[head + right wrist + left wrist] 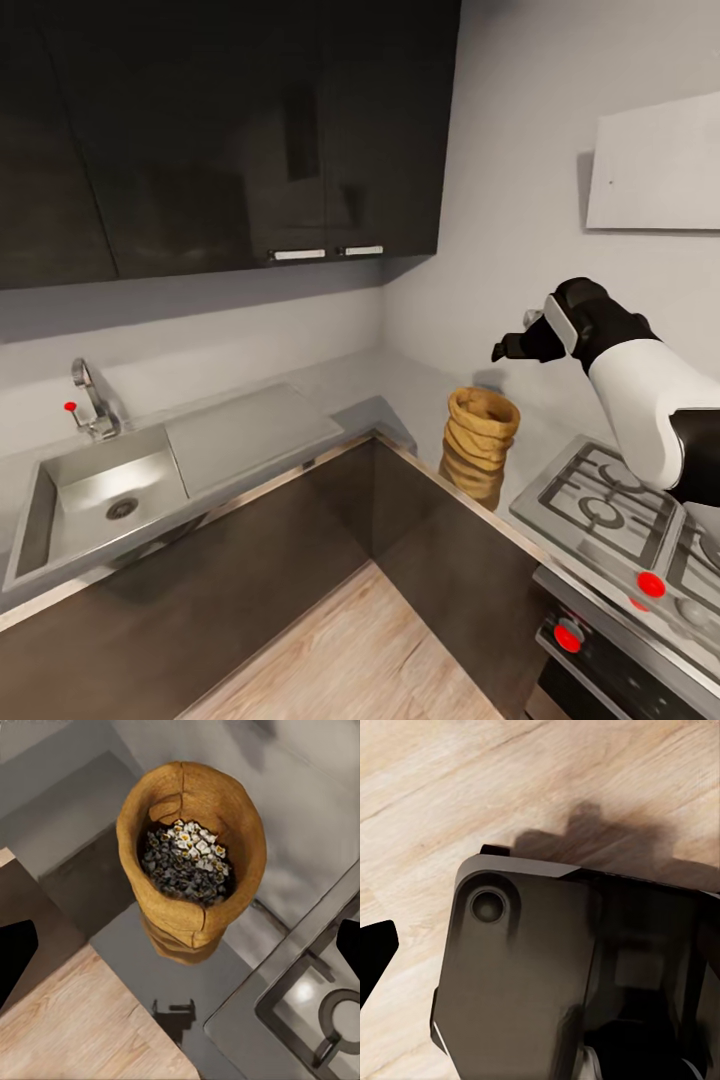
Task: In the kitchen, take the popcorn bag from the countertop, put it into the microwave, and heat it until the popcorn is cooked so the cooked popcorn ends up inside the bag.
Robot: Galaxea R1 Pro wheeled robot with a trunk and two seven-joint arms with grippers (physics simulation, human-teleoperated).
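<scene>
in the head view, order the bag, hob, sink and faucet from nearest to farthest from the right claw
1. Bag: upright on the countertop corner, just below the right claw.
2. Hob: beside the bag, under the arm.
3. Sink: far along the counter's other leg.
4. Faucet: behind the sink, about as far; too close to call.

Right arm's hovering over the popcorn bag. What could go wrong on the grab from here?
1. The popcorn bag stands upright with an open mouth and loose popcorn inside; a knock from the right gripper could tip it and spill kernels.
2. The bag sits near the countertop edge, beside the gas hob; a sideways push may send it onto the grate or the floor.
3. The paper looks crumpled and soft, so the fingers may crush it instead of gripping firmly.
</scene>
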